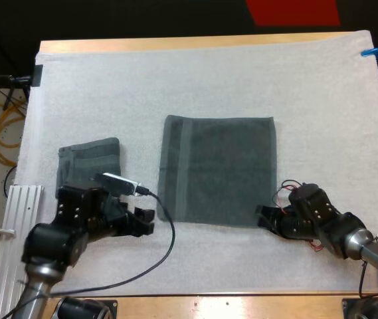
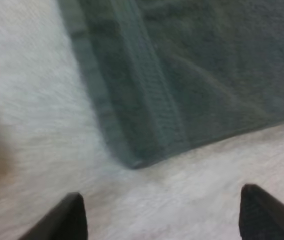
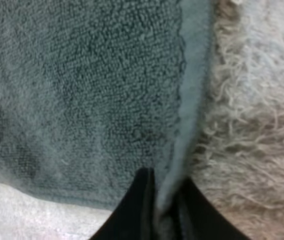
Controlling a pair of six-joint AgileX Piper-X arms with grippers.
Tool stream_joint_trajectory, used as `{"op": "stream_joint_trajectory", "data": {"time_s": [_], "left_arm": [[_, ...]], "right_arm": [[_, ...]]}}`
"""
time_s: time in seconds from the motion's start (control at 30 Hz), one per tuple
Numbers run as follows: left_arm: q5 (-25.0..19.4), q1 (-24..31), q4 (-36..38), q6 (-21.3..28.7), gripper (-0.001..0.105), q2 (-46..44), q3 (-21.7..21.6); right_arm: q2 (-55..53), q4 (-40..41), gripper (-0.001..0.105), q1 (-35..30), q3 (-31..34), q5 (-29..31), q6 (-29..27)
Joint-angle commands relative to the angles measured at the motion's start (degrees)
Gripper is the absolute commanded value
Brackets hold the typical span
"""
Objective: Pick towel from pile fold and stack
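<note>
The right gripper (image 1: 263, 216) is clamped on the near right corner of the spread towel (image 1: 218, 169). In the right wrist view its fingers (image 3: 139, 200) pinch the towel's paler hem from both sides. The left gripper (image 1: 147, 222) is just beside the same towel's near left corner, over bare mat. Its fingers (image 2: 67, 220) stand wide apart and clear of the cloth.

The wooden table (image 1: 208, 302) carries a white mat (image 1: 208, 80) over almost its whole top. The spread towel lies flat at the mat's middle, dark grey-green and close to square, its edges roughly square with the table. A woven band (image 1: 185, 166) runs near its left side from far edge to near edge. A smaller folded towel (image 1: 92, 159) lies well to its left, its near end hidden by the left arm.
</note>
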Motion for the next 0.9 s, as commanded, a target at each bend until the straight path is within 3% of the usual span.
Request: {"op": "stream_joint_trajectory", "data": {"time_s": [0.0,0.1,0.37,0.73,0.87], "left_arm": [[2.13,0.12,-2.30,-2.43,0.062,1.06,0.97],[4.78,0.12,-7.56,-5.57,0.062,4.87,3.33],[6.08,0.12,-16.20,-6.04,0.062,19.50,3.94],[6.56,0.12,-18.56,-6.04,0.062,34.36,3.94],[11.36,0.12,-21.04,-4.78,0.062,36.44,3.94]], "right_arm": [[-0.94,0.84,0.000,-0.10,0.09,0.09,-0.93],[-1.93,1.23,0.000,-0.10,0.09,0.39,-0.93],[-2.10,1.58,0.000,-0.10,0.09,0.39,-0.93],[-2.10,1.58,0.000,-0.10,0.09,0.39,-0.93],[-2.10,1.58,0.000,-0.10,0.09,0.39,-0.93]]}}
